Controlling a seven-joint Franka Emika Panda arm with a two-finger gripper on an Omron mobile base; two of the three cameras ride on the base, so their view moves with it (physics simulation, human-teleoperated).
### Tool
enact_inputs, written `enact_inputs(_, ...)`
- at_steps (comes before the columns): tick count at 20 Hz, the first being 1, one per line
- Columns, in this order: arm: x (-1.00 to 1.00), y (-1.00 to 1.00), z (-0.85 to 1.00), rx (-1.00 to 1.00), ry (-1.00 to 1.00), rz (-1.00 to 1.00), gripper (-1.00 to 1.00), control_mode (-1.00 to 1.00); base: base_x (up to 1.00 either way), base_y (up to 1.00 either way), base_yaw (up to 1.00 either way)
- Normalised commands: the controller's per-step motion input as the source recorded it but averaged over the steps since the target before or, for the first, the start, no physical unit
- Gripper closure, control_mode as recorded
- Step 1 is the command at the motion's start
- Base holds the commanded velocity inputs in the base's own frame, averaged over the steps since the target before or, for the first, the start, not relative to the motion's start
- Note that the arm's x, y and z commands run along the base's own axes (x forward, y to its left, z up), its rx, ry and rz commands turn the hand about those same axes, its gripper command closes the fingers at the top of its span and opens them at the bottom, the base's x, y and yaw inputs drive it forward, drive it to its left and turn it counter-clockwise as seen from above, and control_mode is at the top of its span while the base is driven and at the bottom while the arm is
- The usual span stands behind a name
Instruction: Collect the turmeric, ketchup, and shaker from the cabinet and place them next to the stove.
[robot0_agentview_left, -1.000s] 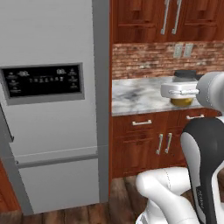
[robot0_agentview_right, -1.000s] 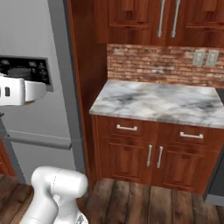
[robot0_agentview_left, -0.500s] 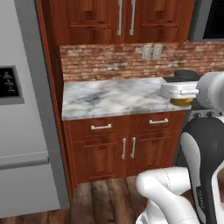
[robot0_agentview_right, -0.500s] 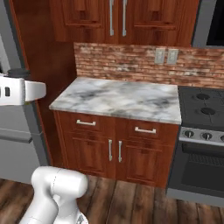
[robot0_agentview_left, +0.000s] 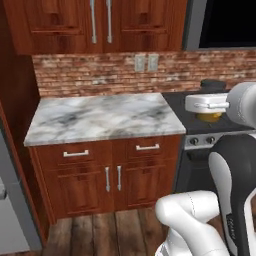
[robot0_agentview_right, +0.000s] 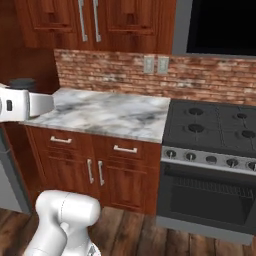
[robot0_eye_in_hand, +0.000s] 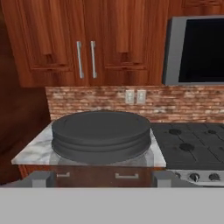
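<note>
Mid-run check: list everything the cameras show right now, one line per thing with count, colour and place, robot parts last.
turmeric: one, dark lid over clear glass with yellow-brown powder, held between the fingers.
marble counter: one, grey-white, left of the stove.
stove: one, black with silver knob strip, right of the counter.
microwave: one, grey with black door, above the stove.
wall cupboards: reddish-brown, paired grey handles, above the counter.
brick backsplash: red-brown, with two grey outlets.
base cabinets: reddish-brown, under the counter.
gripper: one, white, closed on the jar.

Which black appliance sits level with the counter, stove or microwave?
The stove: its burners lie flush beside the marble counter. The microwave hangs higher, above the brick backsplash.
</note>
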Motion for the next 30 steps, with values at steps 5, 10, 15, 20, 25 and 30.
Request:
enact_inputs(5, 0.00, 0.00, 0.00, 0.00, 0.00, 0.00, 1.00, 1.00, 0.75, -0.60, 0.04)
enact_inputs(10, 0.00, 0.00, 0.00, 0.00, 0.00, 0.00, 1.00, 1.00, 0.73, -0.54, 0.04)
enact_inputs(15, 0.00, 0.00, 0.00, 0.00, 0.00, 0.00, 1.00, 1.00, 0.73, -0.47, 0.03)
enact_inputs(20, 0.00, 0.00, 0.00, 0.00, 0.00, 0.00, 1.00, 1.00, 0.43, -0.25, 0.04)
enact_inputs(25, 0.19, -0.22, -0.44, 0.00, 0.01, 0.06, 1.00, -1.00, 0.06, -0.02, 0.01)
enact_inputs(30, 0.42, -0.52, -0.91, 0.00, 0.15, 0.15, 1.00, -1.00, 0.00, 0.00, 0.00)
